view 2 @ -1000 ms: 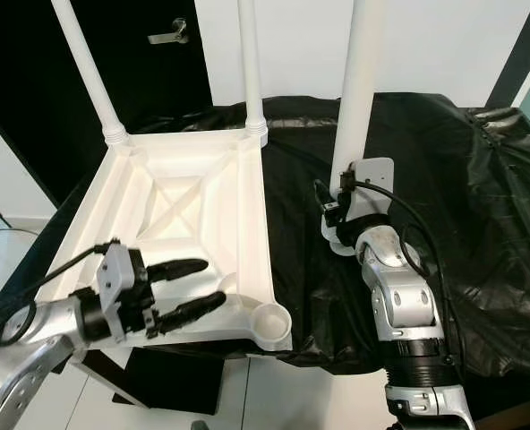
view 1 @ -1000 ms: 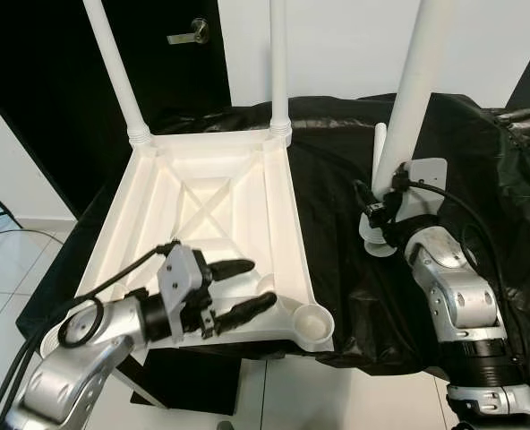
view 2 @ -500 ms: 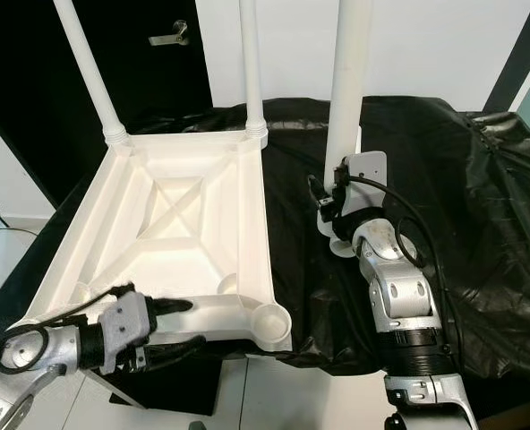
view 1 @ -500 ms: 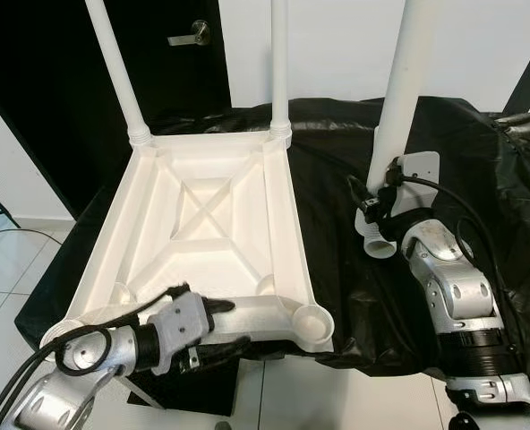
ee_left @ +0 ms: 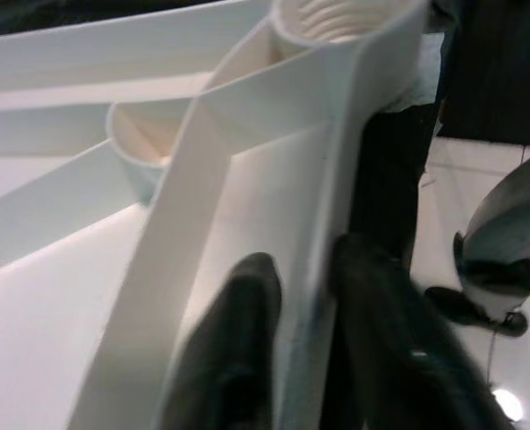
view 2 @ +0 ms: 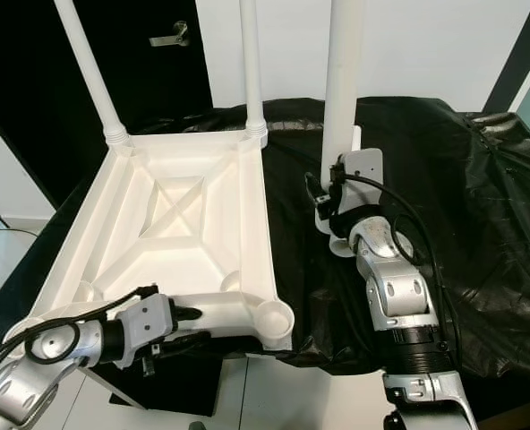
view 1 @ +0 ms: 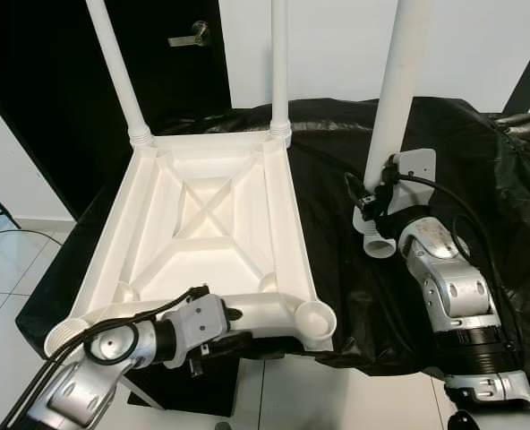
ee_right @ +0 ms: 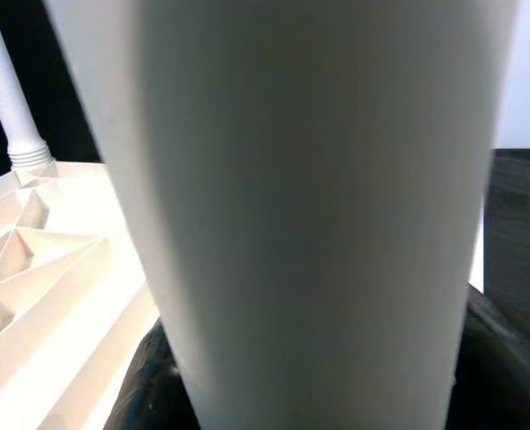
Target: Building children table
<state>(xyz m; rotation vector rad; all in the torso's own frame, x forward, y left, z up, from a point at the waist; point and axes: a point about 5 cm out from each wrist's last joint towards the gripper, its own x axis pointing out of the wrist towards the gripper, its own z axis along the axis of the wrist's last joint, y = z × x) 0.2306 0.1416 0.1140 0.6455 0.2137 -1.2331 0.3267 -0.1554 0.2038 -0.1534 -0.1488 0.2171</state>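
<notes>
From my head, the white tabletop lies upside down on the black-draped surface so its sockets face up. 2 legs stand fitted at the far corners; 2 near sockets are open. My left gripper pinches the near rim, I judge to steady it. My right gripper clasps the loose leg upright, ready for the near right socket.

Left wrist: 2 fingers straddle the rim wall, 1 each side, 1 socket beyond.

Right wrist: the leg fills the foreground, 1 fitted leg beyond.
</notes>
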